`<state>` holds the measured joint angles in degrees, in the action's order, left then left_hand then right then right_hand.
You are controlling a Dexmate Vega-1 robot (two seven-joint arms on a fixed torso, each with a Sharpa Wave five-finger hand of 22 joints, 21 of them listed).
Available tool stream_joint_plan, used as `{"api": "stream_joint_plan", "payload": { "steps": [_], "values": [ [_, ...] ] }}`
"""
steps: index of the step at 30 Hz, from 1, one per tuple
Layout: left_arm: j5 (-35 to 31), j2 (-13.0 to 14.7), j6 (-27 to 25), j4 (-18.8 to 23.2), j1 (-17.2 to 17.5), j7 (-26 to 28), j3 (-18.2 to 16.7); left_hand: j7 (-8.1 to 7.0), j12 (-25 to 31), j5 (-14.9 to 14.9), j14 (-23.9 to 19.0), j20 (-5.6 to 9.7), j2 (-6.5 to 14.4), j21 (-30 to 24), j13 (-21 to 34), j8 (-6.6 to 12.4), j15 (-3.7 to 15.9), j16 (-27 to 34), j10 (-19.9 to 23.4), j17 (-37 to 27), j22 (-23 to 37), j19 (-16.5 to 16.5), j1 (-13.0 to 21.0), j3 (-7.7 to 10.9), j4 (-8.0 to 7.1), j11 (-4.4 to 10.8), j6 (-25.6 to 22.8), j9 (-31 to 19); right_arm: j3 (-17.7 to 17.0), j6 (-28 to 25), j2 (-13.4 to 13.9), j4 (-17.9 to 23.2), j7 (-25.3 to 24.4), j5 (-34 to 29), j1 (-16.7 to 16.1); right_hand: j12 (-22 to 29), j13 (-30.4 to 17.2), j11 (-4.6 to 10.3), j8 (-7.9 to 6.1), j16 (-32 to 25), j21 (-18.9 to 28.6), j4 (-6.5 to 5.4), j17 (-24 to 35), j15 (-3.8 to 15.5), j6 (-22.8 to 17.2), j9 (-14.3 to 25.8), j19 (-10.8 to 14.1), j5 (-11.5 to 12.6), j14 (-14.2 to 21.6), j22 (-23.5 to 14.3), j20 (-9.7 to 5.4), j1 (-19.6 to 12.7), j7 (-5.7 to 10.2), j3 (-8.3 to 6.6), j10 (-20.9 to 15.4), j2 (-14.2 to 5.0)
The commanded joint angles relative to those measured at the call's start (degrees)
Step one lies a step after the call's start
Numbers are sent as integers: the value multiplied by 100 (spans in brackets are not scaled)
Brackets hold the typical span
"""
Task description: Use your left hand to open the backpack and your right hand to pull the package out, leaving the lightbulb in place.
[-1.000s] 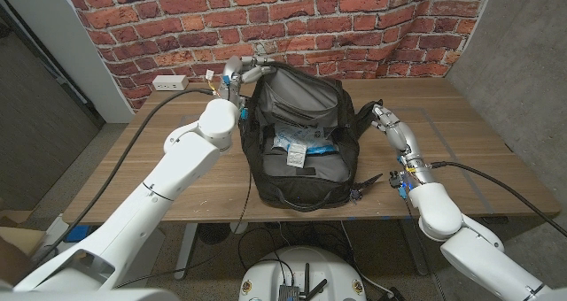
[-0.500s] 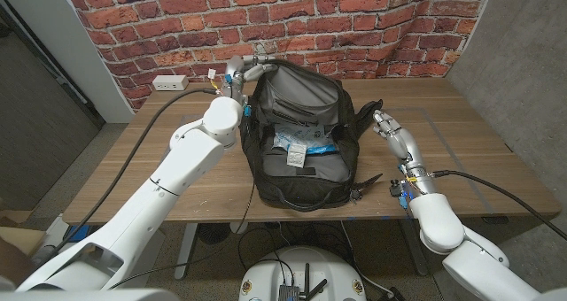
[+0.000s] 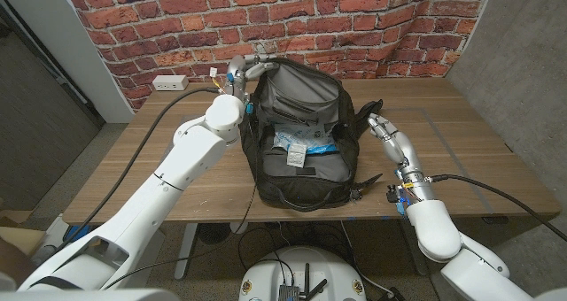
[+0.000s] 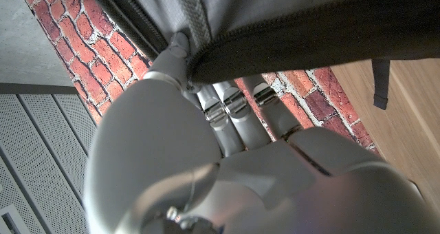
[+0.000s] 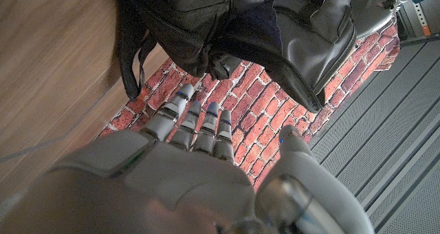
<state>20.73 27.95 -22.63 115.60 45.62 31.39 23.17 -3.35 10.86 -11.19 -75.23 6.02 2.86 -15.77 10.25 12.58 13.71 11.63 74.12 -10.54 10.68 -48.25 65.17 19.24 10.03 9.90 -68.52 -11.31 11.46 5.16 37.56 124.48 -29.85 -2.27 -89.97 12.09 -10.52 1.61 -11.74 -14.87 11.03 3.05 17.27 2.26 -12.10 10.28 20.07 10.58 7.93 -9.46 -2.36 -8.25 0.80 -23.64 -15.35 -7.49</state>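
Gripping the black backpack's (image 3: 301,137) upper rim at the far edge, the left hand (image 3: 251,69) holds the flap up; fingers (image 4: 234,113) curl under the fabric in the wrist view. Right hand (image 3: 383,128) hangs empty, fingers loosely spread, just beside the bag's right side. White package (image 3: 301,147) lies inside the open compartment, partly hidden; lightbulb can't be made out. Wooden table (image 3: 177,159), brick wall (image 3: 372,18) behind, power strip (image 3: 170,83) at far left.

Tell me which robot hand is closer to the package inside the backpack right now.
Right, narrowly. The right robot hand hovers open beside the backpack, level with the package. The left robot hand grips the backpack's top rim, farther back.
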Motion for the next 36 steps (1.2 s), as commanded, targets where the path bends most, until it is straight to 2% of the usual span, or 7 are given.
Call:
{"api": "stream_joint_plan", "payload": {
  "steps": [1,18,30,34,36],
  "values": [
    [119,-73,67,-242,-230,-85,119,36,45,-30,-68,583,53,32,55,-14,10,31,95,-13,3,-81,-3,57,-20,2,-32,-23,84,-118,-26,212,-152,-493,-198,34,-35,10,-68,-59,32,56,-6,263,-123,11,76,-1,87,-14,-101,-76,24,-38,-106,-93],
    [174,-165,41,-488,-539,-186,308,35,37,-31,-82,583,49,46,55,-18,9,25,90,-11,3,-88,2,58,-18,4,-31,-25,162,-117,-145,411,-421,-1063,-605,68,-45,32,-108,-152,51,157,-24,261,-378,20,224,-9,354,-13,-124,-168,27,-65,-315,-86],
    [211,-208,47,-577,-609,-198,348,40,38,-32,-79,583,45,57,56,-24,12,17,98,-9,3,-89,4,59,-17,-5,-20,-27,181,-341,82,599,-217,-1578,-643,86,-51,65,-133,-222,57,289,-38,303,-595,24,343,-15,557,-13,-133,-303,81,-105,-490,-72],
    [239,-225,58,-608,-609,-194,345,41,37,-32,-86,581,48,59,56,-17,11,18,97,-11,3,-93,5,60,-18,1,-41,-28,219,-494,205,698,-77,-1797,-616,86,-54,122,-135,-307,77,354,-37,364,-700,25,464,-24,774,-15,-133,-371,133,-122,-572,-71],
    [252,-229,52,-617,-611,-194,345,43,39,-31,-92,581,49,61,57,-14,11,21,103,-12,3,-95,5,60,-19,-43,-49,-28,237,-535,240,718,-13,-1836,-585,79,-55,184,-129,-333,84,371,-28,359,-721,26,509,-23,822,-16,-154,-401,161,-139,-586,-98]
  ]
}}
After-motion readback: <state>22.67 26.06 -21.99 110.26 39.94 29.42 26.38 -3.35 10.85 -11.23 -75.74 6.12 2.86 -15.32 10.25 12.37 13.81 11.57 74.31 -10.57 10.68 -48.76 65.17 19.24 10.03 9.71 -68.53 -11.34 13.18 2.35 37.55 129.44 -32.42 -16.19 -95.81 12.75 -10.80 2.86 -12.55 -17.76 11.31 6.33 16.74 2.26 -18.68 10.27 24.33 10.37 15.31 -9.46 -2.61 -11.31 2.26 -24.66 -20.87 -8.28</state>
